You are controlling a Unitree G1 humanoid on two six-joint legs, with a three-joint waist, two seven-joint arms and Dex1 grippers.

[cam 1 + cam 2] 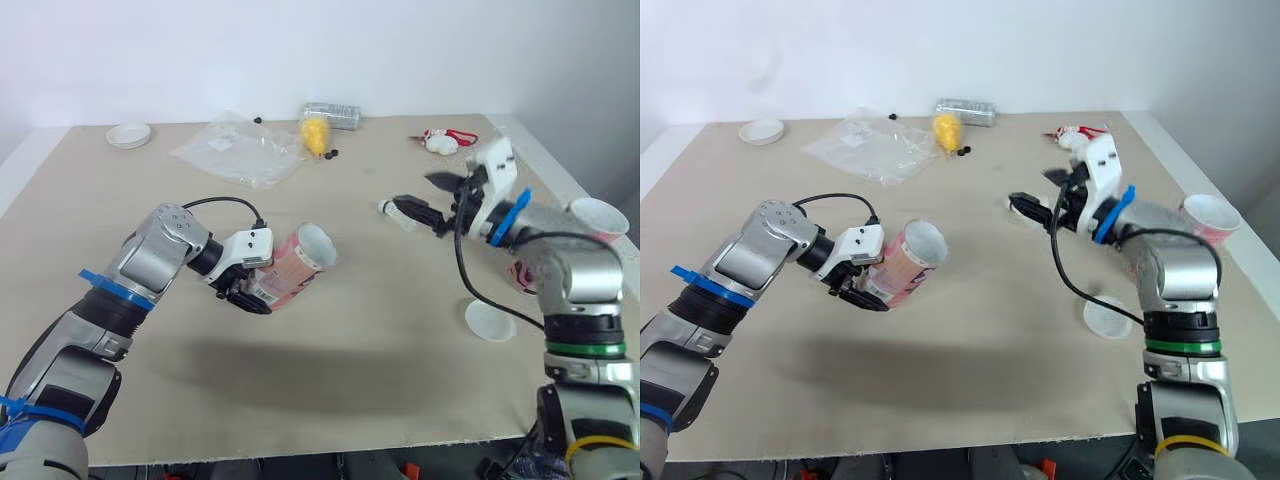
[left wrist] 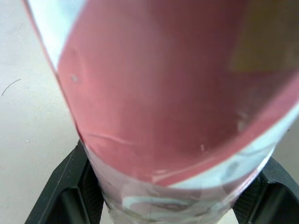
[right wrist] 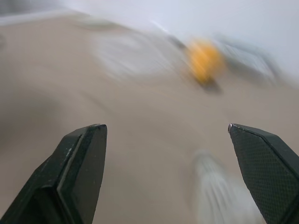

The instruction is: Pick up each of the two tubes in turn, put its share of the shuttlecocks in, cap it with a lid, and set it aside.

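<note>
left end effector (image 1: 246, 297) pinches tilted tube (image 1: 300, 264); right end effector (image 1: 428, 199) spread near shuttlecock (image 1: 398, 211).

No text, label, brand, number or sign can be read anywhere; the printing on the pink tube (image 1: 295, 265) is illegible.

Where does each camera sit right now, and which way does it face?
Eye views: on the head, facing forward and down over the table; both arms show, left pincer shut on the tube, right pincer open.
Left wrist view: looks along its own fingers at the tube's wall, close up.
Right wrist view: looks along its own fingers across the table towards the yellow object.
Shared: the eye views also show that yellow object, far across the table.
</note>
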